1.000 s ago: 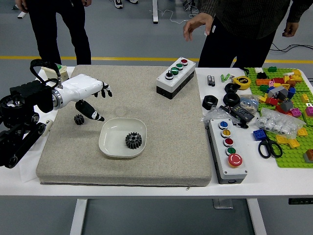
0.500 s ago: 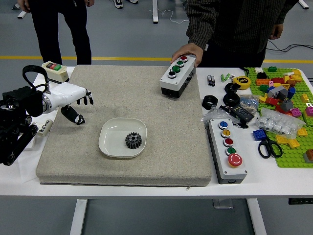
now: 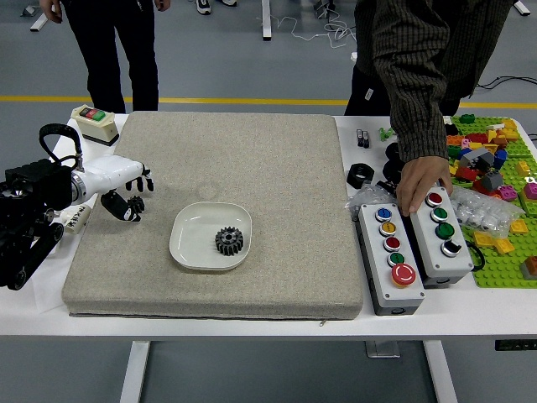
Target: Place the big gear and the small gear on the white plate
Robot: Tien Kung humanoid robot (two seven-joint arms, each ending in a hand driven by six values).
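My left hand reaches in from the left, fingers spread and apart from the thumb. The small black gear sits on the grey mat right at the thumb tip, partly hidden by the hand; no grip on it shows. Right of them lies the white plate, with the big black gear resting in its right half. My right hand does not show.
At the right, a person's hand holds a button box beside another button box. Toy bricks on green boards fill the far right. A small switch box stands at the back left.
My left hand drew back leftward from near the plate, then came slightly lower beside the small gear. The person has carried the button box from the mat's back to the right side.
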